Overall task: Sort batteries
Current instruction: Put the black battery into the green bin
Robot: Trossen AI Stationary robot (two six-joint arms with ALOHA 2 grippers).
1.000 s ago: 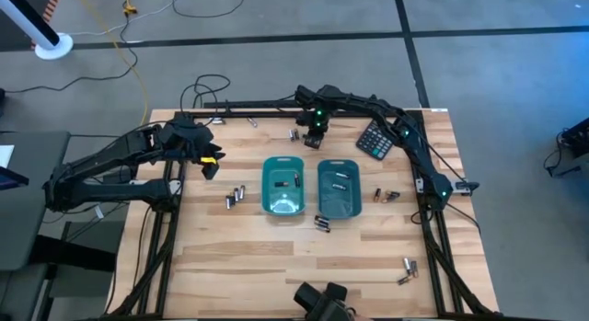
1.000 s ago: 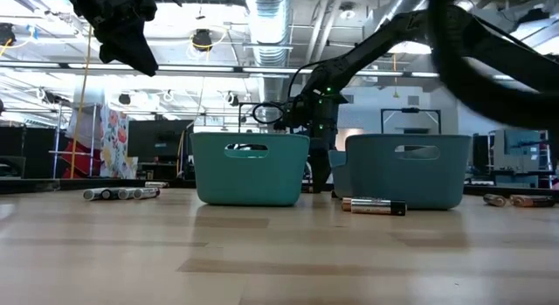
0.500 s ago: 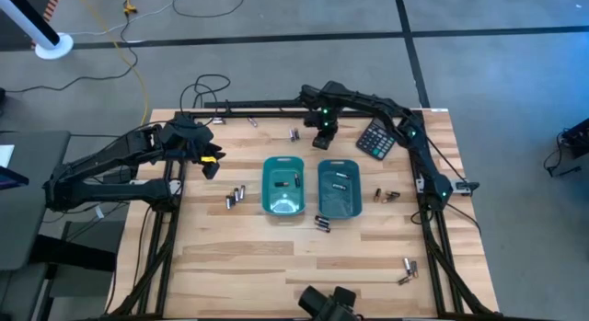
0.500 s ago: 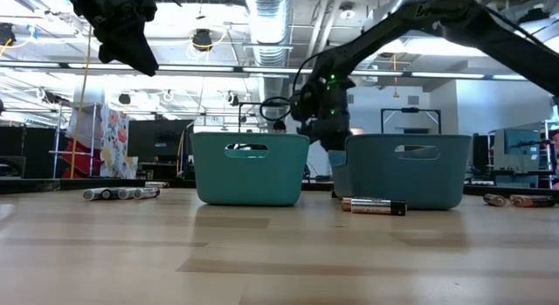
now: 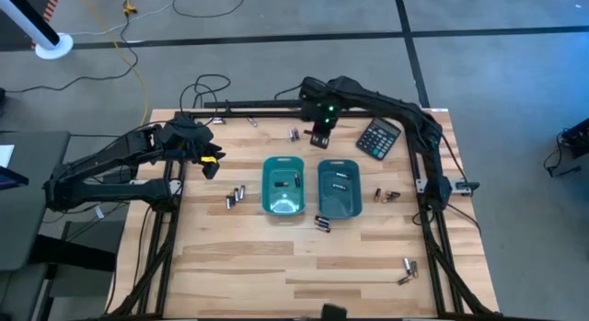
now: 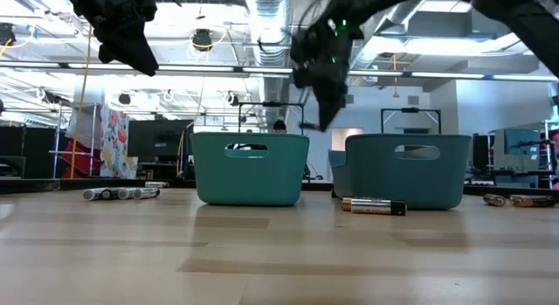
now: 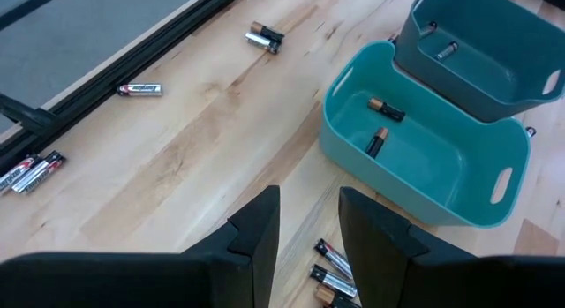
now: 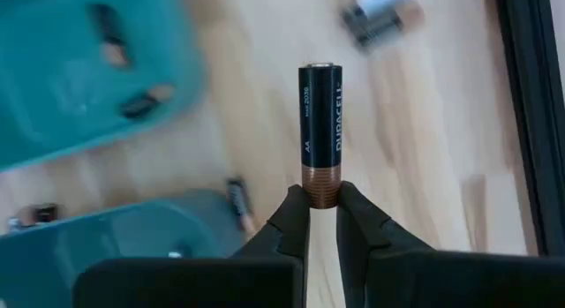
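- Since half a second ago your right gripper (image 5: 319, 137) has lifted: in the low view it now hangs well above the tray rims, where before it sat down behind them. The left arm has not shifted.
- Your left gripper (image 5: 208, 161) hovers over the table's left side, short of the trays; its fingers (image 7: 256, 237) stand a little apart with nothing between them.
- Near it, a small group of batteries (image 5: 236, 196) lies on the wood, left of the trays.
- The left teal tray (image 5: 282, 206) holds two batteries (image 7: 380, 125); two more show in the right teal tray (image 5: 339, 208) beside it.
- Three loose batteries (image 5: 322, 223) lie on the table just in front of the trays.
- Your right gripper is closed on a battery (image 8: 320, 133), pinching its coppery end so the black body stands out past the fingertips (image 8: 294, 211). You can read "DURACELL" along it, plus "AA" and small digits too fine to make out.
- Below it, a pair of batteries (image 5: 294, 134) rests by the far rail.
- Right of that sits the black calculator (image 5: 378, 138).
- More batteries (image 5: 386, 196) lie right of the trays, and another three (image 5: 406, 270) near the front right corner.
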